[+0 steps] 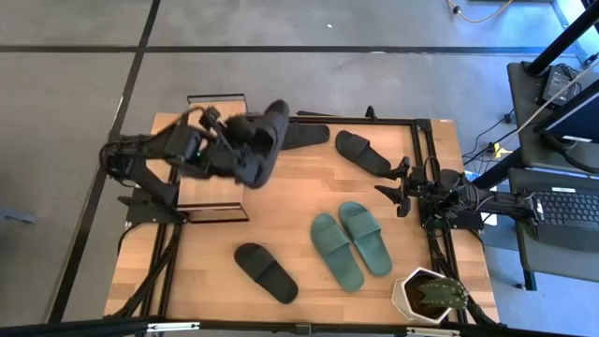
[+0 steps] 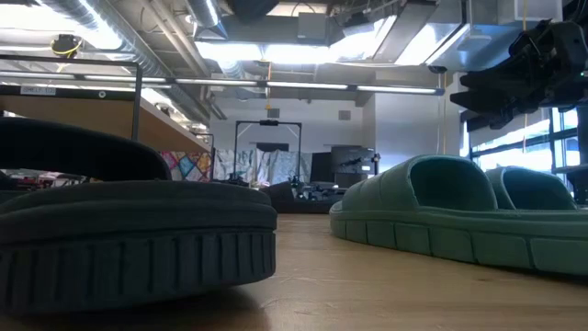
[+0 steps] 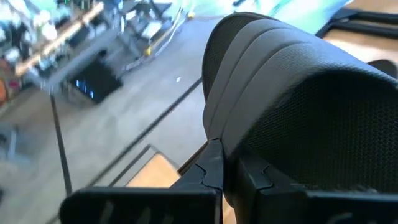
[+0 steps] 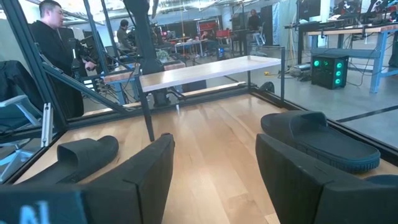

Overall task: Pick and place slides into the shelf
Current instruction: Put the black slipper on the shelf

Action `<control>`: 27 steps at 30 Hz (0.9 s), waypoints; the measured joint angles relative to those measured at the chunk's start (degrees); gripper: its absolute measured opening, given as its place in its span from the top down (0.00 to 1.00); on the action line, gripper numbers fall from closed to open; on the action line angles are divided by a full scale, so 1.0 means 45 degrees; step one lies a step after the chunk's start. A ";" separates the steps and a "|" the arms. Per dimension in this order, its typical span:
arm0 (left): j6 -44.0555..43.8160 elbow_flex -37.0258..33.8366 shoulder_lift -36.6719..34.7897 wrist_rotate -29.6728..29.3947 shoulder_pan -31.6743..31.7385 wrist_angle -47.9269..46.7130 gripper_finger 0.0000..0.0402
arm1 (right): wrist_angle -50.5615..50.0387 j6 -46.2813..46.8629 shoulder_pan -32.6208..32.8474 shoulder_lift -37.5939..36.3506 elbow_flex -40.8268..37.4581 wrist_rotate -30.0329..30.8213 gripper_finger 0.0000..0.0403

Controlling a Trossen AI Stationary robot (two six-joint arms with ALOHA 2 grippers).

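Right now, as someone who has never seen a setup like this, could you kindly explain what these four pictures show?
Two dark robot arms work at a wooden table. One picture looks straight down, one looks level across the tabletop, and one comes from each arm's wrist.

The left pincer is shut on a black slide, lifted over the shelf, a small rack at the table's left side. The right pincer waits open, empty, at the right edge.

On the table lie a teal pair near the middle, a black slide near the front, one towards the back, and one behind the held one. A potted plant stands in the front right corner.
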 joint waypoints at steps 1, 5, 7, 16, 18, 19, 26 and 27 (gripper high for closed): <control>0.0010 0.0000 -0.0097 0.0221 0.0419 -0.0002 1.00 | 0.0000 0.0013 0.0000 0.0000 0.0000 -0.0002 0.44; 0.0311 0.0000 -0.0465 0.0779 0.2094 -0.0008 1.00 | 0.0000 0.0005 0.0004 -0.0002 -0.0004 -0.0005 0.44; 0.0436 0.0000 -0.0565 0.1000 0.2814 -0.0005 1.00 | 0.0000 -0.0001 0.0000 0.0000 0.0000 -0.0003 0.44; 0.1281 -0.0023 -0.0536 0.2349 0.5499 0.0005 1.00 | 0.0000 -0.0026 0.0005 0.0002 -0.0005 -0.0005 0.44; 0.1576 -0.0258 -0.0493 0.2408 0.5809 0.0024 1.00 | 0.0000 -0.0030 0.0000 0.0001 -0.0002 -0.0004 0.44; 0.1689 -0.0421 -0.0493 0.2456 0.5933 0.0005 1.00 | 0.0000 -0.0030 0.0003 0.0002 0.0000 -0.0005 0.44; 0.2393 -0.1982 -0.0566 0.3068 0.6771 0.0005 1.00 | 0.0000 -0.0051 0.0001 0.0000 0.0000 -0.0001 0.44; 0.2541 -0.2186 -0.0632 0.3145 0.6886 0.0028 1.00 | 0.0000 -0.0060 0.0004 -0.0001 0.0000 -0.0005 0.44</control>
